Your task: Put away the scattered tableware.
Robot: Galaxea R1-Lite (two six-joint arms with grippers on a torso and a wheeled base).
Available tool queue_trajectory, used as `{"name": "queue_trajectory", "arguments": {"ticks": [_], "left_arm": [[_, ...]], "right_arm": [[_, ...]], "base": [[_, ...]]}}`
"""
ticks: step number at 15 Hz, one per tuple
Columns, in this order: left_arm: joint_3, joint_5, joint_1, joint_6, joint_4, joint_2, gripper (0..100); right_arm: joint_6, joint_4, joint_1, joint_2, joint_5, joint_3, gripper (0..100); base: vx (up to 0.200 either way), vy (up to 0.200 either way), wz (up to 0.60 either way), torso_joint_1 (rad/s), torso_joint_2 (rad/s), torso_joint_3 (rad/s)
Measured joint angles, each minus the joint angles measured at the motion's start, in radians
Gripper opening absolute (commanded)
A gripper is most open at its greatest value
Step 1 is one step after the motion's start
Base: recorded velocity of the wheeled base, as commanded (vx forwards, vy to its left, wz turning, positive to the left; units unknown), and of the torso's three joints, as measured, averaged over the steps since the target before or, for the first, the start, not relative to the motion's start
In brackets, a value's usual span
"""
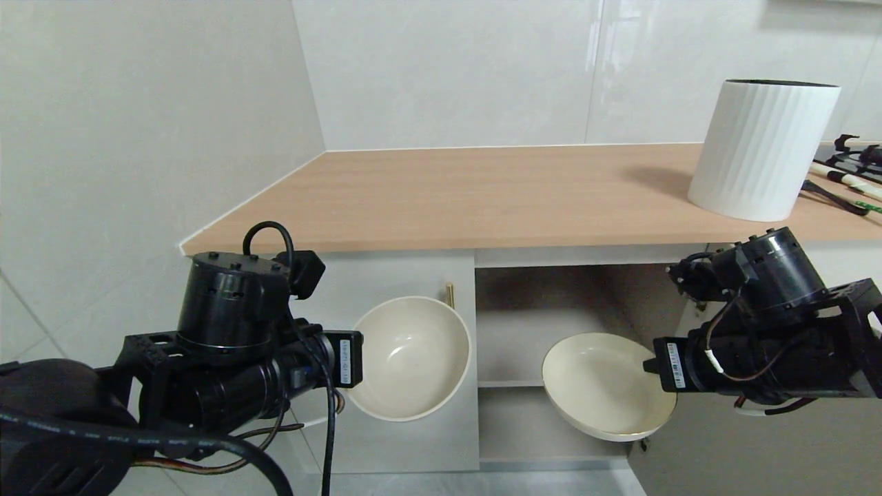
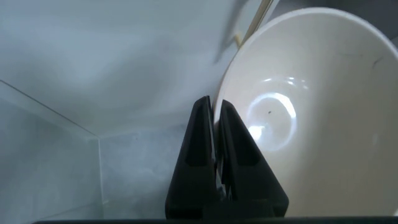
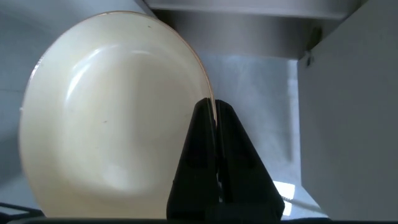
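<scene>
Head view: a cream bowl (image 1: 411,358) hangs in the air, gripped by its rim, with its hollow facing out toward the camera. The left pincer (image 1: 357,368) is clamped on the rim's near edge. In the left wrist view the two black fingers (image 2: 200,134) of the left pincer (image 2: 214,111) stand close together, with the thin wall of the bowl (image 2: 311,112) pinched between them. The rest of the bowl spreads out beyond the pincer tips.

A shallow cream plate (image 1: 606,386) is held the same way by the right pincer (image 1: 651,365), which is closed on the rim at the side nearest that arm. The plate is tilted, so its inner face shows. In the right wrist view the right pincer (image 3: 215,111) grips the edge of the plate (image 3: 112,118), whose disc extends away to one side of the tips.

Just behind the bowl, past the left pincer, is a closed grey cupboard door (image 1: 386,275) with a small gold handle (image 1: 449,295) just above the bowl's rim. Beyond the plate, ahead of the right pincer, an open cupboard compartment (image 1: 551,303) holds a pale shelf (image 1: 506,384). The plate hangs in front of this opening, between the two arms.

Above both pincers runs the wooden desk (image 1: 482,193). On it, over the right pincer, stands a ribbed white bin (image 1: 765,148), and a few utensils (image 1: 844,182) lie just beside it, toward the far edge.
</scene>
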Motion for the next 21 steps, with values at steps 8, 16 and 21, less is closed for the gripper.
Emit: {"name": "queue_trajectory", "arguments": {"ticks": [8,16,21], "left_arm": [[0.0,0.0,0.0,0.0,-0.001,0.003,0],[0.0,0.0,0.0,0.0,-0.001,0.009,0],[-0.001,0.0,0.0,0.0,-0.001,0.009,0]], "right_arm": [[-0.002,-0.015,0.0,0.001,0.0,0.005,0],[-0.054,-0.016,0.0,0.039,-0.002,0.011,0],[-0.054,-0.111,-0.007,0.149,-0.003,0.014,0]], "base": [[0.0,0.0,0.0,-0.022,0.21,0.17],[0.0,0.0,0.0,-0.005,0.05,0.043],[0.0,0.0,0.0,0.0,0.0,0.0]]}}
